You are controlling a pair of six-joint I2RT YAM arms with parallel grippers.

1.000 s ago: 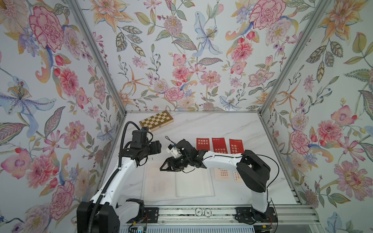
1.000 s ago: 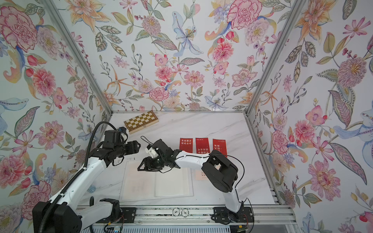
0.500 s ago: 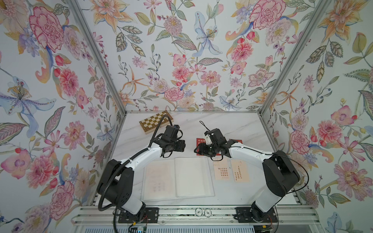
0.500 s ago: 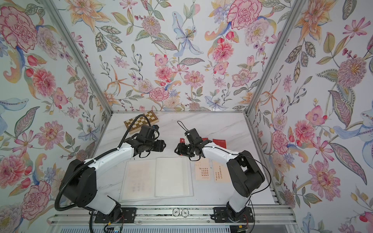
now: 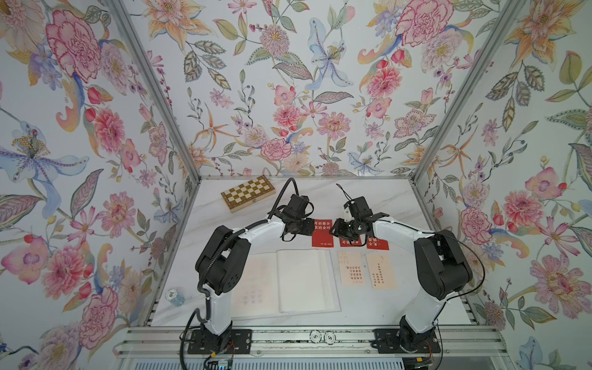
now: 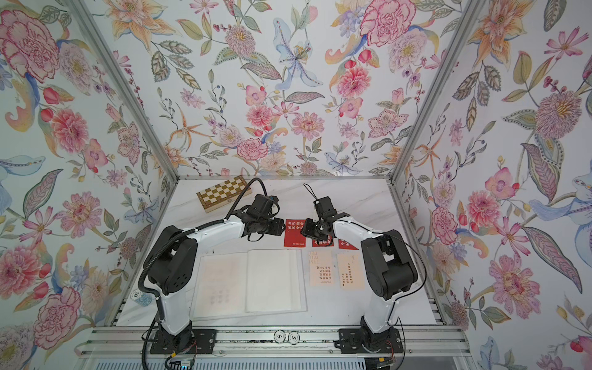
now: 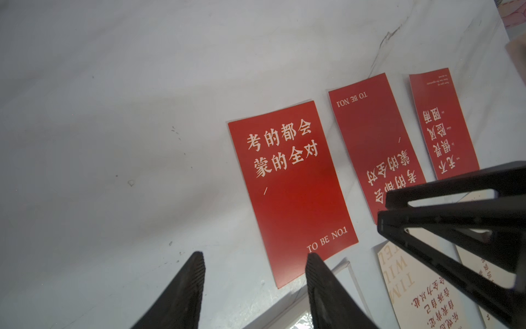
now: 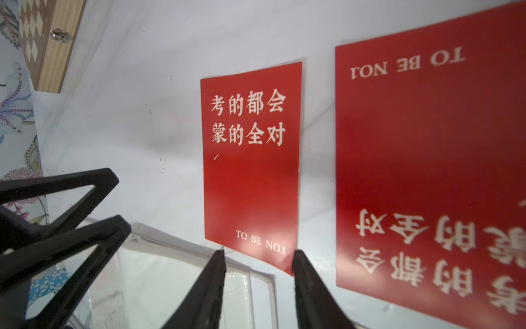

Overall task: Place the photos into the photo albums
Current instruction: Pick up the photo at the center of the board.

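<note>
The photo album lies open near the table's front, its sleeves showing pale pages. Behind it lie three red photos; the leftmost is mostly in sight in both top views, also. My left gripper hovers open at that red photo's left lower corner, nothing between its fingers. My right gripper is open too, its tips level with the same photo's near edge. The other two red photos lie partly under my right arm. Two cream photos rest right of the album.
A checkered wooden chessboard box sits at the back left. A blue-and-white chip lies by the front left rail. Both grippers' fingers stand close together over the leftmost red photo. Flowered walls close in three sides.
Both arms have swung from over the album to the back row of red photos, ending on either side of the leftmost one. Both pairs of jaws stand narrower than before.
</note>
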